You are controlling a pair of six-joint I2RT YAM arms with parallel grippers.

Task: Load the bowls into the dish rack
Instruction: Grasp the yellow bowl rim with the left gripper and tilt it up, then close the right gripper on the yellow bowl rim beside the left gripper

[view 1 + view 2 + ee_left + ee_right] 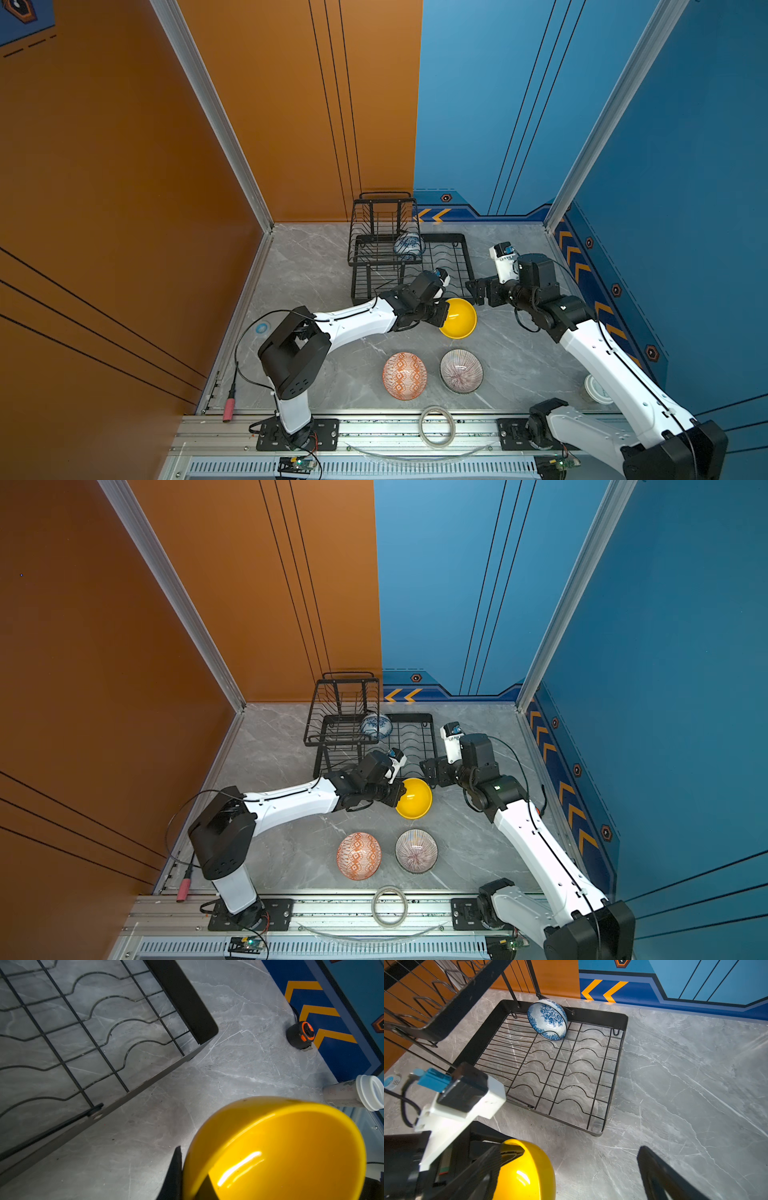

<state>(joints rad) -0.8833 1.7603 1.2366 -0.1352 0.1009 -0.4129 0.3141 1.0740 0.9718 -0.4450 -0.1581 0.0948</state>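
Grip tells most here: the left gripper [444, 314] is pinched tight on the rim of the plain yellow glossy round bowl [459, 319], with one finger inside the wall and one outside. The bowl hangs tilted, its opening turned partly sideways, and seems lifted off the grey marbled tabletop [307, 266]. That hold probably serves the slots. The black wire dish rack [468, 259], standing against the tabletop's far edge, takes bowls on edge. The blue-and-white floral bowl [548, 1019] shows this, propped upright against the far wall of the base tray. The yellow bowl is just outside the rack's near right corner, not yet over the wires. The right gripper [474, 293] has its jaws spread wide and empty. It hovers just beside the bowl's far side, perhaps ready to steady or take it. Towards the tabletop's near edge, the orange-and-white diamond-patterned bowl [404, 376] and the pinkish radial-striped bowl [461, 370] sit upright side by side, waiting.
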